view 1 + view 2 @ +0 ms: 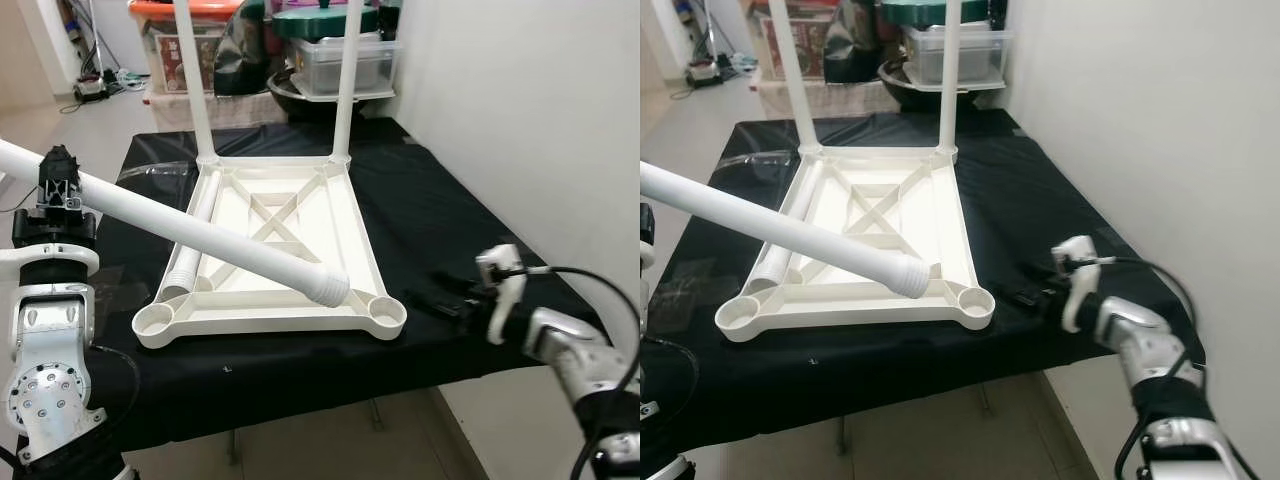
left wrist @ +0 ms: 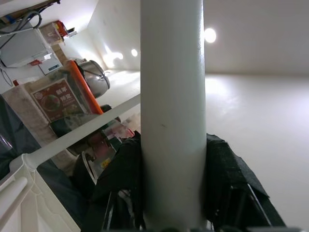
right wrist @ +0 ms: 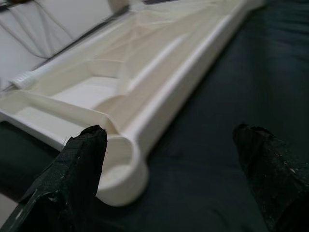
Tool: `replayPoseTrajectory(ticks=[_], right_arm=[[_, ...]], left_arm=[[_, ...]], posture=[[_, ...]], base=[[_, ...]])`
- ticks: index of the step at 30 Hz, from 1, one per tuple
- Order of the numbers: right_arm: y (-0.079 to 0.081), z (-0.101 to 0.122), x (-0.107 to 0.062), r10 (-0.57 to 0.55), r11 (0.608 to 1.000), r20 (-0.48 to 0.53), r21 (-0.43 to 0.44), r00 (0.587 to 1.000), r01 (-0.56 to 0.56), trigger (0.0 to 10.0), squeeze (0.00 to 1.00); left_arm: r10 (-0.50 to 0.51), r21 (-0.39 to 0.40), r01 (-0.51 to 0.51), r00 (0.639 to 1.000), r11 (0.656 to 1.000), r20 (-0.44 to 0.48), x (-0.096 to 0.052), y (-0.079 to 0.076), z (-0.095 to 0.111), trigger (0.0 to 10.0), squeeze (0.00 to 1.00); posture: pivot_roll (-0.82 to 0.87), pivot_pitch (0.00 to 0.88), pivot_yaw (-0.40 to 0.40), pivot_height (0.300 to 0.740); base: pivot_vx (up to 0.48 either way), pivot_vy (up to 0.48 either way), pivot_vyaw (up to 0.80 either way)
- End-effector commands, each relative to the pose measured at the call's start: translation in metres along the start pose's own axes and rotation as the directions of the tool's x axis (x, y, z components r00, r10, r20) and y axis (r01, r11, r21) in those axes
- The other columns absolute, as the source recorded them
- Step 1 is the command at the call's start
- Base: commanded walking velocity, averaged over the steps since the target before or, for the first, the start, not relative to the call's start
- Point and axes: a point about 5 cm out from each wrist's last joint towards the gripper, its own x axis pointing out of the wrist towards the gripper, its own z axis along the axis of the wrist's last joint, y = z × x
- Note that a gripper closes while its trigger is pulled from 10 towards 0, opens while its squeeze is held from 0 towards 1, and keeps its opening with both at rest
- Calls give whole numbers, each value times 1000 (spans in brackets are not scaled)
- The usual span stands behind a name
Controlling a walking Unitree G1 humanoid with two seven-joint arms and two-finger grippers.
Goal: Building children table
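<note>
Left arm (image 1: 45, 350): silver, at the near left edge of the surface.
Left pincer (image 1: 62, 190): clenched on the loose leg, black fingers (image 2: 227, 193) pressed against both sides of the tube in the left wrist view.
Loose leg (image 1: 200, 235): long white tube, held above the tabletop; long axis slanting from the far left, high, down to the near right; ribbed end (image 1: 330, 284) pointing toward the near right corner socket (image 1: 382, 312), just short of it and just above the frame.
Tabletop (image 1: 290, 215): white plastic, lying upside down on the surface, ribs in an X facing up; long axis running from near to far; round sockets at the near corners.
Near left socket (image 1: 153, 320): open ring at the tabletop's near left corner.
Spare leg (image 1: 190, 250): white tube lying along the tabletop's left inner edge, long axis near to far.
Fitted legs (image 1: 192, 80): two white tubes standing upright in the far corners, one left, one right (image 1: 345, 80).
Surface (image 1: 420, 215): covered in black cloth, under the tabletop.
Right pincer (image 1: 445, 302): released, fingers (image 3: 84, 159) apart, low over the black cloth, just right of the near right corner socket, pointing toward it, not touching it.
Right arm (image 1: 570, 360): silver, reaching in from the near right.
Storage boxes (image 1: 340, 60): stacked on the floor beyond the surface, against the wall.
</note>
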Motion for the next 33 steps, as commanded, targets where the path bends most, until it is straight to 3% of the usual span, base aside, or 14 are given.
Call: replayPoseTrajectory(ticks=[1,2,4,5,6,8,11,12,14,15,20,24,30,33], right_arm=[[1,1,5,-8,999,-2,-47,1000,8,10000,1000],[1,2,6,-22,996,0,-87,1000,22,10000,1000],[25,39,30,54,973,107,-230,993,-28,10000,933],[25,39,30,54,973,107,-230,993,-28,10000,933],[39,59,40,103,956,159,-289,982,-54,10000,0],[65,97,54,197,916,239,-390,951,-91,10000,0],[85,124,62,297,896,263,-410,918,-172,10000,0],[85,124,62,297,896,263,-410,918,-172,10000,0],[105,136,69,428,837,181,-449,885,-313,10000,0],[114,138,73,480,800,118,-465,869,-378,10000,0],[130,131,84,536,762,-28,-413,844,-498,10000,0],[161,115,104,569,708,-237,-346,787,-616,10000,0],[192,115,113,629,638,-341,-287,698,-715,10000,0],[197,113,115,635,624,-363,-281,683,-729,10000,0]], left_arm=[[-23,1,23,999,1000,23,1,-7,6,0,0],[-23,2,23,999,1000,23,1,-7,7,0,0],[-19,24,18,1000,1000,11,1,-8,4,0,0],[-19,24,18,1000,1000,11,1,-8,4,0,0],[-17,31,17,1000,999,4,1,-8,2,0,0],[-26,47,27,1000,999,-17,2,-8,-1,0,0],[-44,66,47,998,997,-51,2,-11,-7,0,0],[-44,66,47,998,997,-51,2,-11,-7,0,0],[-68,87,77,993,993,-99,1,-14,-16,0,0],[-78,93,89,989,992,-122,-1,-16,-21,0,0],[-104,124,127,979,984,-177,-5,-19,-33,0,0],[-140,109,172,958,979,-249,-9,-30,-55,0,0],[-146,120,184,951,976,-273,-10,-30,-60,0,0],[-147,123,187,949,975,-278,-11,-30,-61,0,0]], posture=[[-6,0,-34,740],[-6,0,-34,740],[-13,0,-20,740],[-13,0,-20,740],[-12,0,-15,740],[-9,0,-12,740],[-2,0,-9,740],[-2,0,-9,740],[2,0,-11,740],[1,0,-11,740],[1,0,-14,740],[7,0,-18,740],[7,0,-19,740],[7,0,-19,740]], base=[[0,0,0],[0,0,0],[0,0,0],[0,0,0],[0,0,0],[0,0,0],[0,0,0],[0,0,0],[0,0,0],[0,0,0],[0,0,0],[0,0,0],[0,0,0],[0,0,0]])
